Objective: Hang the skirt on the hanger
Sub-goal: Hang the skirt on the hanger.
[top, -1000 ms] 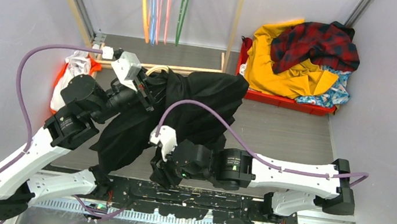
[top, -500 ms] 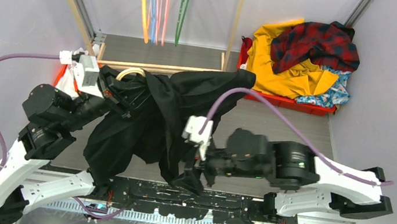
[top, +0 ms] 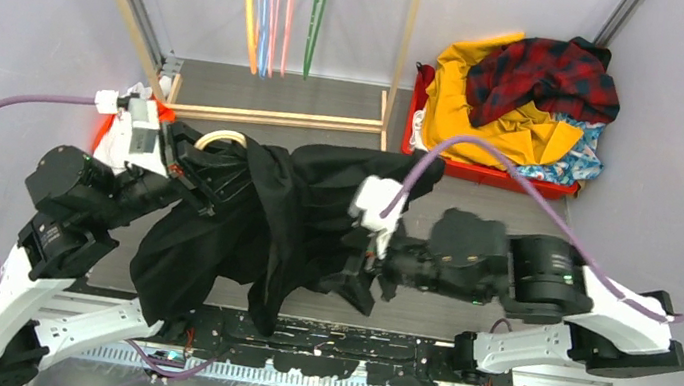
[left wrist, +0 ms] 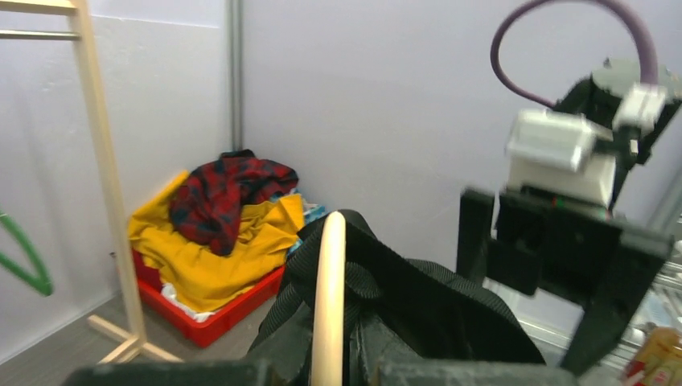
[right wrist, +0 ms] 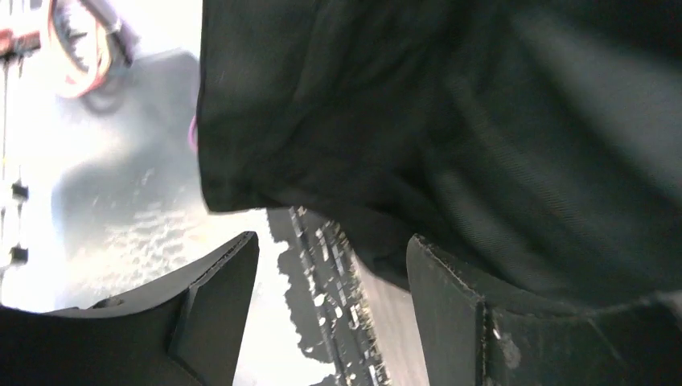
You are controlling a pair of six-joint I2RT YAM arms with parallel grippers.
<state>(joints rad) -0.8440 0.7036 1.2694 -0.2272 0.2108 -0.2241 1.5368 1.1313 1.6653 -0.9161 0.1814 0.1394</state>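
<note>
**Status**
- Skirt [top: 577, 157]: the black garment, partly on the wooden hanger. Held up on the hanger by the left gripper.
- Left gripper [top: 204, 179]: pressed together on the wooden hanger [left wrist: 328, 297] at 9 o'clock.
- Black garment [top: 315, 210]: draped over that hanger.
- Right gripper [right wrist: 331, 240]: spread, pinching nothing, just beside the lower folds of the black garment at 6 o'clock.

**Probable faults**
- Hanger already occupied. The black garment on it is the skirt itself.
- Black garment supported on one side only. Liable to slide off the hanger if tilted.
- Loose black folds close to the spread gripper. Risk of snagging on any advance or closing.
- Skirt hanging free of the other clothing.

**Inventory**
- Grippers: two.
- Wooden hanger in hand: one.
- Skirt (the black garment): one.
- Red bin: one, holding other garments, not the skirt.
- Coloured hangers [top: 265, 11] at 12 o'clock: several, exact count not resolvable.
</note>
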